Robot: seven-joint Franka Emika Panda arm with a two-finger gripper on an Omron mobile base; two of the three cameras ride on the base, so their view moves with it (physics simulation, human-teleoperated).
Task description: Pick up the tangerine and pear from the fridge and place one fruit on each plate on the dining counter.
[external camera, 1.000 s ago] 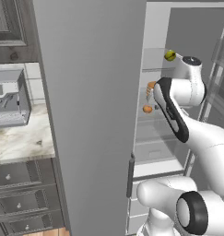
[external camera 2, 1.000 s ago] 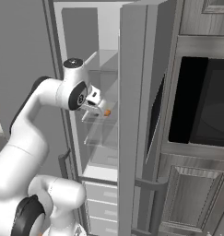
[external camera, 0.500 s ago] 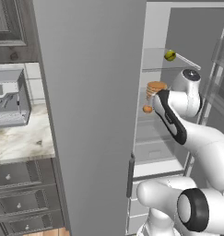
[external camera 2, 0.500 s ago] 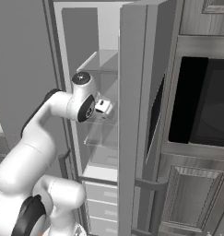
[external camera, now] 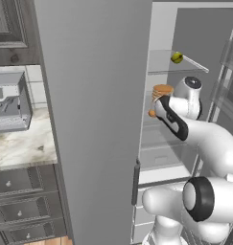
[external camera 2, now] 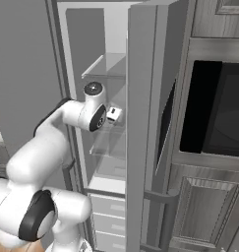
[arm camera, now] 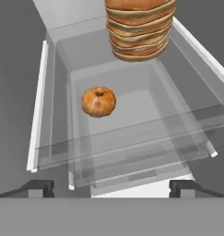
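The fridge (external camera: 99, 95) stands open with my arm reaching inside. The tangerine (arm camera: 99, 102) rests on a clear glass shelf (arm camera: 132, 133), a short way ahead of my gripper (arm camera: 111, 188) and slightly left of its centre line. The jaws stand wide open with nothing between them. In the left base view the tangerine (external camera: 152, 113) sits just left of my forearm. The pear (external camera: 177, 58) lies on the glass shelf above. The plates and the dining counter are out of view.
A tan stack of pancakes (arm camera: 140, 27) sits on the same shelf, behind and right of the tangerine. The open fridge door (external camera 2: 145, 123) stands close on the right, with a dark oven (external camera 2: 214, 113) beyond. A wall counter (external camera: 22, 148) with an appliance (external camera: 10, 103) lies left.
My arm has dropped lower and pushed the hand deeper into the fridge toward the middle shelf. The jaws have stayed open. The fruits have not moved.
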